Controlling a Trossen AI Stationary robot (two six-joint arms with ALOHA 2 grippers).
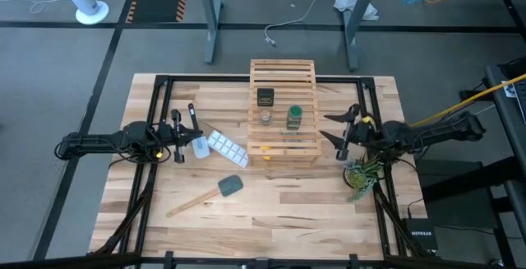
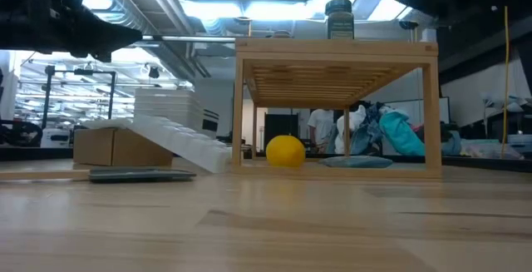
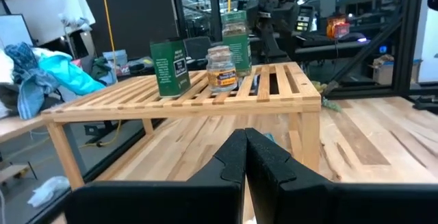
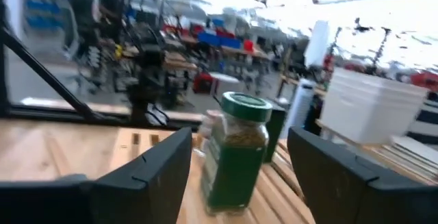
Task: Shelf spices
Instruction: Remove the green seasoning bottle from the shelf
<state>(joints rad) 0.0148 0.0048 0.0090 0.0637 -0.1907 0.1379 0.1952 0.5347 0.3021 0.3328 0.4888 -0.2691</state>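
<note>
Jars [image 1: 279, 111] all sit on shelf [image 1: 283, 146]; right gripper [image 1: 335, 127] released beside green one, left gripper [image 1: 177, 141] clenched empty.

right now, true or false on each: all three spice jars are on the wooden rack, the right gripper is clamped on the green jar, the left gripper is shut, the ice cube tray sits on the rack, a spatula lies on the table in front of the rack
1. All three spice jars stand on the wooden rack. True: the dark boxy jar, the small clear jar and the green jar.
2. The right gripper is clamped on the green jar. False: its fingers are spread, clear of the jar.
3. The left gripper is shut. True.
4. The ice cube tray sits on the rack. False: it lies on the table, left of the rack.
5. A spatula lies on the table in front of the rack. True.
</note>
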